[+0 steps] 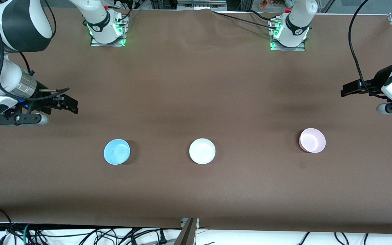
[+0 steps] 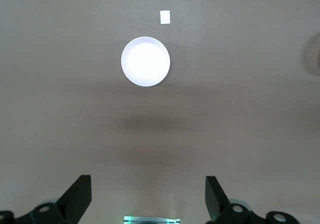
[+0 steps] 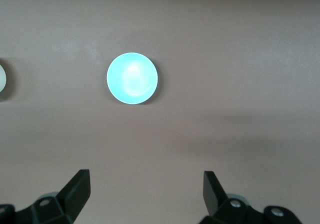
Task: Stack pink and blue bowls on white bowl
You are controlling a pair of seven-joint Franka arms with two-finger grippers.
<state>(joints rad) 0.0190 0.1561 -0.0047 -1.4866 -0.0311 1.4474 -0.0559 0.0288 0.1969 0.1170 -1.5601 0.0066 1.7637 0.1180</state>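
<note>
Three bowls stand apart in a row on the brown table. The light blue bowl (image 1: 116,151) is toward the right arm's end, the white bowl (image 1: 202,151) in the middle, the pale pink bowl (image 1: 312,140) toward the left arm's end. My right gripper (image 1: 72,104) hovers open and empty over bare table, short of the blue bowl (image 3: 132,78); it also shows in the right wrist view (image 3: 146,180). My left gripper (image 1: 345,90) hovers open and empty over the table's edge region; in the left wrist view (image 2: 148,184) the pink bowl (image 2: 145,61) looks washed out.
A small pale tape mark (image 1: 302,165) lies on the brown cloth (image 1: 196,85) just nearer the front camera than the pink bowl. The white bowl's rim shows at the edge of the right wrist view (image 3: 1,81). Cables hang off the table's front edge.
</note>
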